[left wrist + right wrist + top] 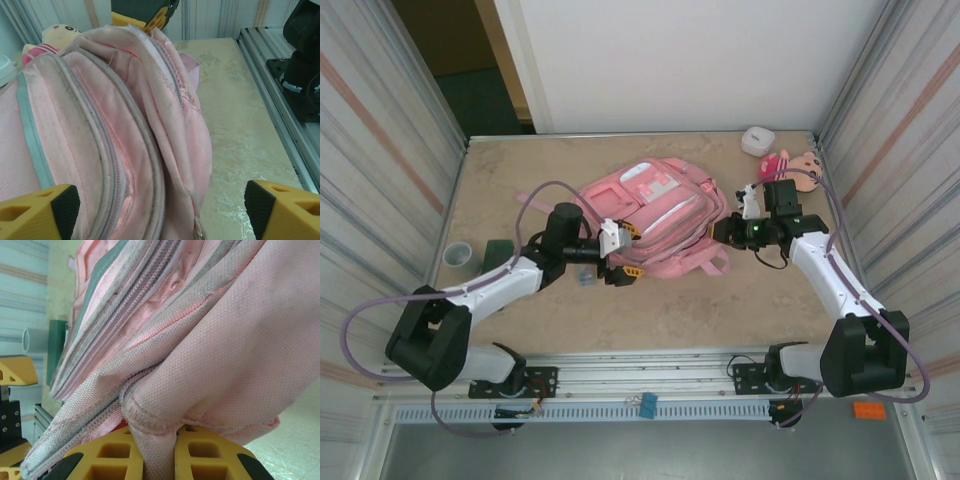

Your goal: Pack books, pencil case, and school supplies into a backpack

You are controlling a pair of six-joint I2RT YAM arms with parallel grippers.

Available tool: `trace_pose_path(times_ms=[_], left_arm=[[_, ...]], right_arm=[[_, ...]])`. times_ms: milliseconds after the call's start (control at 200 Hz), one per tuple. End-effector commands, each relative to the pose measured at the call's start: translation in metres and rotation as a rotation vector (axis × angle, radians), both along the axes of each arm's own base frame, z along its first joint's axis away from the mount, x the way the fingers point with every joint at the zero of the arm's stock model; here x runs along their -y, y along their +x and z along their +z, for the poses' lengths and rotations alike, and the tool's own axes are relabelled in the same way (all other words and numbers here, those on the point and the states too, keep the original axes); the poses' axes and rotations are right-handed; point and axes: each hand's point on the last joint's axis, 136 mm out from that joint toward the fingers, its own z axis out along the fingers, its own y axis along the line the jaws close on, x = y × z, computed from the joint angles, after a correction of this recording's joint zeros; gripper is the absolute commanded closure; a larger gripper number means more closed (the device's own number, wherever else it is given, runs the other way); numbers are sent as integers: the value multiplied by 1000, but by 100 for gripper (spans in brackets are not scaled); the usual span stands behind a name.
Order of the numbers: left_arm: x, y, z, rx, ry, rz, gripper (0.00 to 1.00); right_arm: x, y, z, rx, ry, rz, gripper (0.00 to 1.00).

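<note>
The pink backpack (660, 215) lies flat in the middle of the table, front pockets up. My left gripper (620, 256) is open at its near left edge. In the left wrist view the backpack (115, 130) bulges between the wide-apart yellow fingers (37, 212), and the right-hand finger is clear of the fabric. My right gripper (725, 232) is at the bag's right side, shut on a fold of the backpack (200, 340), which is pinched between its yellow fingers (107, 457). The books and the pencil case are out of view.
A plush doll (790, 165) and a white round object (757, 140) sit at the back right corner. A grey cup (457, 255) and a green block (498, 252) stand at the left, a small blue-grey item (585, 277) under my left wrist. Pale striped walls enclose both sides.
</note>
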Motion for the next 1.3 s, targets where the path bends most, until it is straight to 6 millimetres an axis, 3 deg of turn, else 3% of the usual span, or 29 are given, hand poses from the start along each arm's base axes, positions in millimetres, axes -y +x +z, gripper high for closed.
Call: trace_pose_path(times_ms=[0,160,210,271,321,401,456,491,556,606,762,887,982,1123,1293], left_arm=[[-2,11,-18,54,76,79,15],[8,18,-27,56,70,86,16],[12,22,-30,61,71,101,22],[15,30,-32,49,75,135,41],[16,33,-31,21,73,149,50],[17,29,-23,-14,61,138,72],[16,27,-17,-38,53,142,94],[15,26,-13,-61,42,147,100],[15,19,-8,-109,27,110,100],[14,17,-6,-155,25,92,100],[12,18,3,-236,-10,63,100],[11,20,12,-255,-30,48,100],[11,20,14,-262,-25,44,100],[12,22,16,-287,-30,63,100],[15,28,21,-384,-34,110,100]], right_arm=[[-12,8,36,113,69,75,100],[-15,6,40,116,90,83,100],[-15,5,40,116,90,83,100],[-14,4,39,117,87,82,100],[-13,4,41,126,106,86,100],[-8,5,45,151,141,63,97],[1,6,44,175,119,34,88],[6,5,42,190,89,17,77],[15,1,41,228,26,-13,61],[21,-4,43,249,-18,-36,54],[21,-36,69,411,-214,13,49],[-6,-70,71,541,-340,183,49],[-31,-84,63,539,-335,254,50],[-75,-86,44,407,-269,238,50],[-104,-69,25,267,-237,20,50]])
